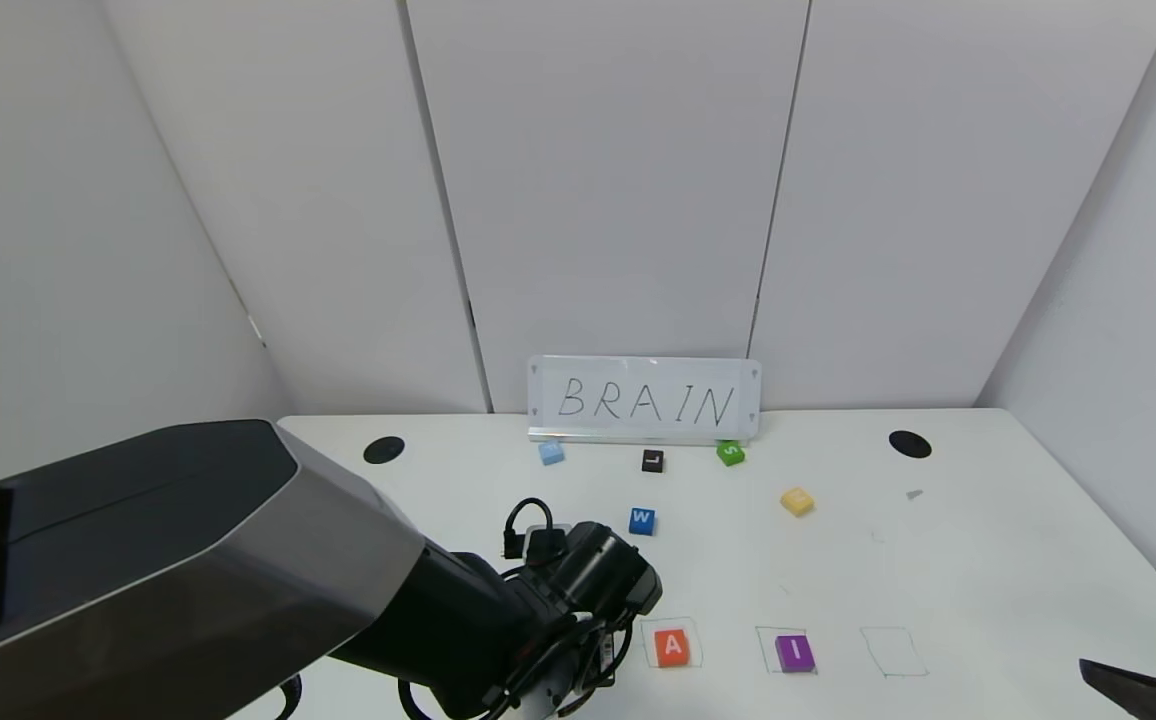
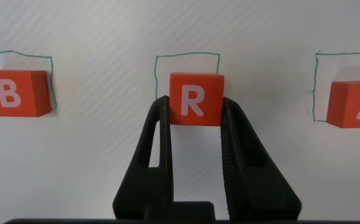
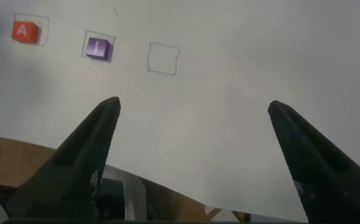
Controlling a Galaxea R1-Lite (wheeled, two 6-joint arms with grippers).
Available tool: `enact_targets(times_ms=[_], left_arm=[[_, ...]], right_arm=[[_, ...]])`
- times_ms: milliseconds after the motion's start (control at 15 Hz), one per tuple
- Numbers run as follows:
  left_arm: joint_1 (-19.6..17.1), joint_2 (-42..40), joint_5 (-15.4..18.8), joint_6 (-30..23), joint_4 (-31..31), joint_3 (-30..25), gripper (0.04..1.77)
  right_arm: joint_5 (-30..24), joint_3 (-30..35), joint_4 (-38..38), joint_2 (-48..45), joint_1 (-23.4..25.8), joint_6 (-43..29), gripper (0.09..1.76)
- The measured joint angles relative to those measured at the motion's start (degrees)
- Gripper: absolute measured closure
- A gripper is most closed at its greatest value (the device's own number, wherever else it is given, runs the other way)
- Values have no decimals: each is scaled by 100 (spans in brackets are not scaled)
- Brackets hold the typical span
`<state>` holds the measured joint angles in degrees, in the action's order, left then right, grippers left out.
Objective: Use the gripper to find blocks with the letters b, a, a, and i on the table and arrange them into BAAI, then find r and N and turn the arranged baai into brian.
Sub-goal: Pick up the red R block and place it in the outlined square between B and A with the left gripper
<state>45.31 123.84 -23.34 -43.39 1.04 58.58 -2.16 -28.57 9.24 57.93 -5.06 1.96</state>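
I had the left gripper (image 2: 195,115) low over the near edge of the bench (image 1: 988,560), its fingers (image 2: 158,149) clamped on either side of the orange R block (image 2: 196,99), which sat at the lower edge of a pen-drawn square (image 2: 187,65). The orange B block (image 2: 15,93) lay one square over on one side, the orange A block (image 2: 357,104) on the other. Beyond the A stood the purple I block (image 1: 795,653), then a vacant square (image 1: 893,651). The yellow N block (image 1: 797,501) lay farther back. My right gripper (image 3: 195,112) hung parked at the bench's near right corner, fingers wide apart
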Motion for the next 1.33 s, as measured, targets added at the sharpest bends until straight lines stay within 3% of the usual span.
enact_targets(times_ms=[867,1133,1333], left_arm=[[-4,149,4,-10,20,-4,130],[-4,173,2,-10,22,-23,85],[-4,171,0,-10,24,-9,61]], right_arm=[[-2,0,6,0,-1,2,14],[-2,9,4,0,-1,2,14],[-2,11,1,0,-1,4,14]])
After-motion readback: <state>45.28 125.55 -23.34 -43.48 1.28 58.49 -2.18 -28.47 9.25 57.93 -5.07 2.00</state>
